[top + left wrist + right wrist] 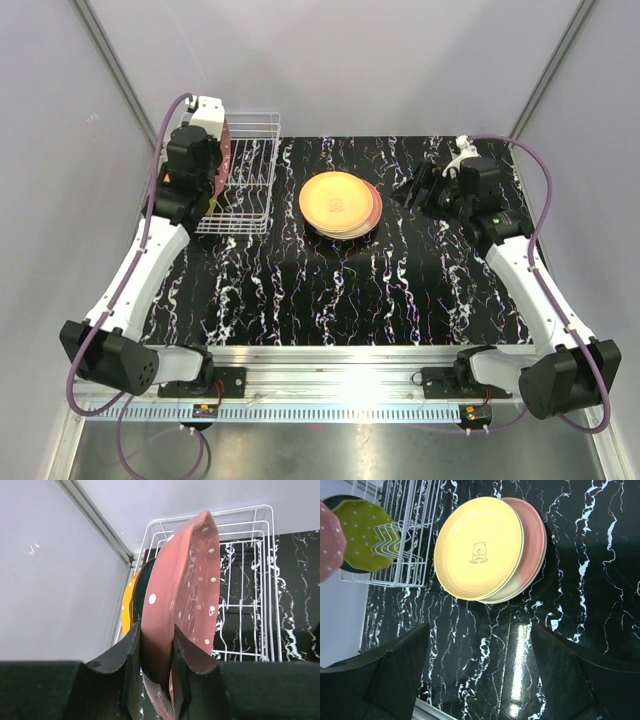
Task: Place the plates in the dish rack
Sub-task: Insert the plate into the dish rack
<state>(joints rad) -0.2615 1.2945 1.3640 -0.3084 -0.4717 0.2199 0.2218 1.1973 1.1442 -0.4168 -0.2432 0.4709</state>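
On the black marbled mat (330, 290) in the middle of the top view, a stack of plates lay flat. A yellow plate (479, 555) with a small bear drawing was on top, and the rim of a plain pink plate (536, 535) showed beneath it. The right gripper (479, 630) hung near the stack's right side with its claw spread wide, holding nothing.

Farther back, at the upper left of the top view, stood the dish rack (240, 200). In the right wrist view a green dotted plate (360, 530) stood on edge among the prongs at its left end, with a dark plate (335, 501) close behind it. The left gripper (156, 647) pinched the rim of a pink dotted plate (185, 595), held upright over that same end. Whether this plate touched the wires could not be told.
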